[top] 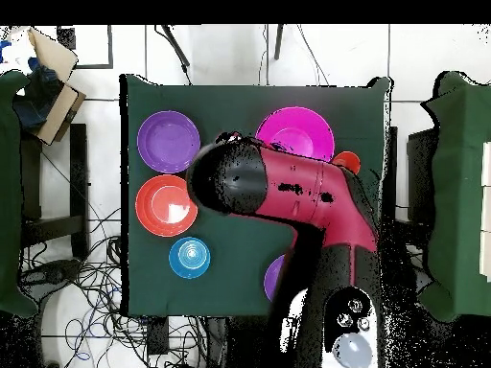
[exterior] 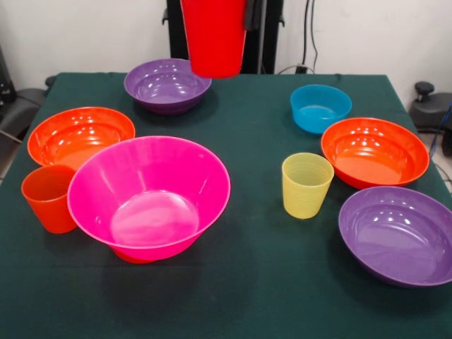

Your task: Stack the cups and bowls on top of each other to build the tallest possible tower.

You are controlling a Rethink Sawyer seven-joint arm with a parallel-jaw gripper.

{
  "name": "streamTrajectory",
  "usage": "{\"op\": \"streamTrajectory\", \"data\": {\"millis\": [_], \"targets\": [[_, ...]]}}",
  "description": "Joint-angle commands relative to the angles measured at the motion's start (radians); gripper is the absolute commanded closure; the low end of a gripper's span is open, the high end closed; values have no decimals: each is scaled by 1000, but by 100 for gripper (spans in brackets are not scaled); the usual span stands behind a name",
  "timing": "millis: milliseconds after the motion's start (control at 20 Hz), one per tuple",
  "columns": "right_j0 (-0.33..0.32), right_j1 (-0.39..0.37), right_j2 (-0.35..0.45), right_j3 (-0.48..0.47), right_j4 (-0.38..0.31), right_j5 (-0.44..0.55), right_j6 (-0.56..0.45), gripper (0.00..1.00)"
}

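A red cup (exterior: 213,37) hangs in the air above the table's middle, well in front of the far purple bowl (exterior: 167,85). My gripper (exterior: 247,14) is shut on the red cup's right rim at the top edge. The big pink bowl (exterior: 148,196) stands front left, resting on something orange (exterior: 131,256). An orange cup (exterior: 48,198) touches its left side. A yellow cup (exterior: 306,185) stands upright right of centre. In the overhead view my arm (top: 288,192) covers the table's middle and hides the gripper, the red cup and the yellow cup.
Other bowls stand singly: wide orange (exterior: 80,135) at left, small blue (exterior: 320,107), wide orange (exterior: 374,152) and purple (exterior: 399,234) at right. The overhead view shows purple (top: 168,141), orange (top: 165,205), blue (top: 190,258) and pink (top: 295,134) bowls.
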State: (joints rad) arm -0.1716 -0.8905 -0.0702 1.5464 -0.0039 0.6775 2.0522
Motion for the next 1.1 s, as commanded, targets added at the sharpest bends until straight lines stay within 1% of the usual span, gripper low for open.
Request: {"op": "streamTrajectory", "data": {"millis": [50,350,450,550,750,950,1100], "targets": [[19,161,22,-24,-95,-59,62,100],[-13,254,30,28,-114,-258,66,100],[-20,276,32,41,-115,-305,69,100],[-5,295,12,33,-119,-331,88,100],[9,311,-12,32,-119,-353,86,100],[8,295,-22,40,-117,-336,55,100],[19,287,-34,38,-111,-318,54,100]]}}
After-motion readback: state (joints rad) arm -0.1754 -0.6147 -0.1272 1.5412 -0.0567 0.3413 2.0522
